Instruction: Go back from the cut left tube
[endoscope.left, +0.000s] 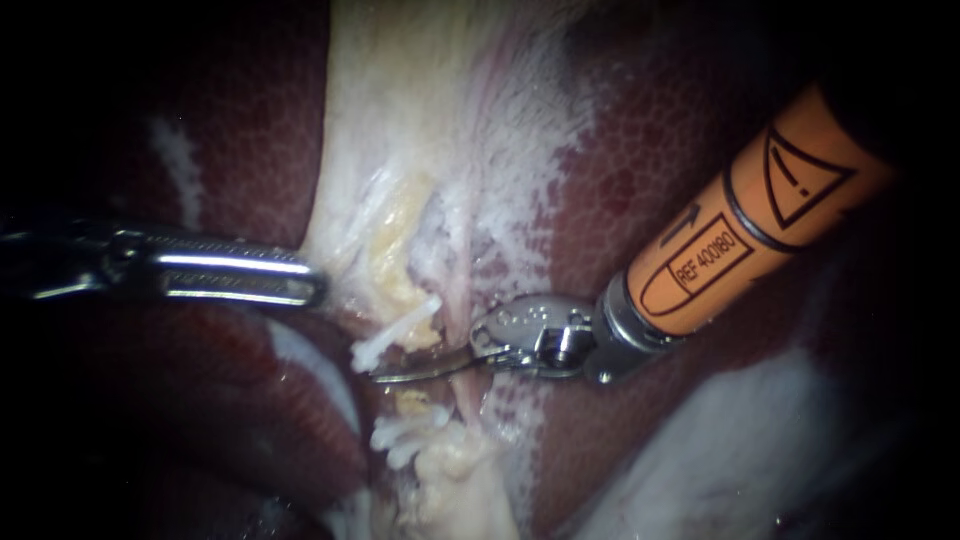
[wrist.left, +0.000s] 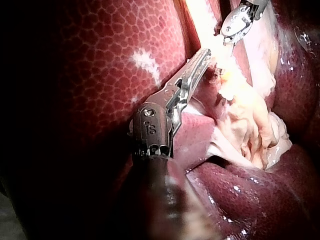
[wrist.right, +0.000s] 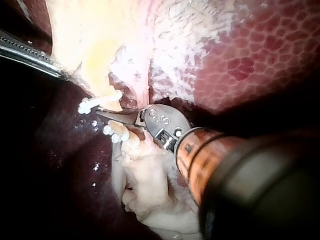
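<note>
Now, the cut left tube is lying low in the middle of the endoscope view. It is parted into two stumps, with the upper clips sitting white on one end and the lower clips on the other.

Resting right in the gap between those ends is the right instrument's claw: thin curved blades, clenched together and gripping nothing. That is suiting the job, I'd say. Blades lying together are offering no edge to snag while backing out along the shaft's own line, toward the upper right.

The left instrument's claw is grasping the edge of the pale tissue just above the upper stump. It is drawing that tissue sideways, which is holding the sheet taut and the gap showing.

Moving outward, a pinkish strand is running down just beside the stumps and passing under the blades near their hinge. Whether it is the other tube I cannot tell, but it is standing closest to the way out. Both sets of clips are sitting very near the blades, so any sideways swing is risking a knock.

Around it all the mottled red liver is lying, with the orange sleeve of the right shaft hanging over it.
</note>
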